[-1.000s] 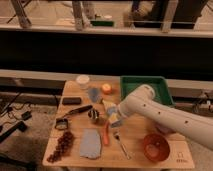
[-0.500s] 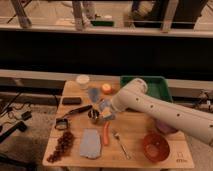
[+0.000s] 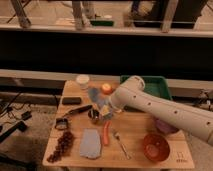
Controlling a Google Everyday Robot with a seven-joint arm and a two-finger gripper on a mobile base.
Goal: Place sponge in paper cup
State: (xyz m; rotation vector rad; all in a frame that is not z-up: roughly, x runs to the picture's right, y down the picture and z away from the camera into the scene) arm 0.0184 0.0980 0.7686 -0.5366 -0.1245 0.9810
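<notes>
We are seeing the two-finger gripper (image 3: pixel 100 102) hanging over the middle of the light wooden table (image 3: pixel 135 127), at the end of the thick white arm (image 3: pixel 160 107) that is reaching in from the right, and its jaws are pressing together on the small thick yellow sponge (image 3: pixel 98 98), which is sitting in the air above the table top. Just below the gripper a small shiny metal cup (image 3: pixel 93 116) is standing, and just beside it, toward the front, an orange carrot-shaped object (image 3: pixel 106 133) is lying. The short white paper cup (image 3: pixel 83 80) is standing near the back left corner of the table, apart from the sponge, up and to its left. A small orange round object (image 3: pixel 106 88) is resting behind the gripper, and a green plastic tray (image 3: pixel 152 86) is lying at the back right. In the front we are seeing a flat light-blue cloth (image 3: pixel 90 143), a metal fork (image 3: pixel 121 145), a red-brown round bowl (image 3: pixel 156 146) and a dark bunch of grapes (image 3: pixel 61 145). On the left side a black flat rectangular object (image 3: pixel 71 100) is lying.
</notes>
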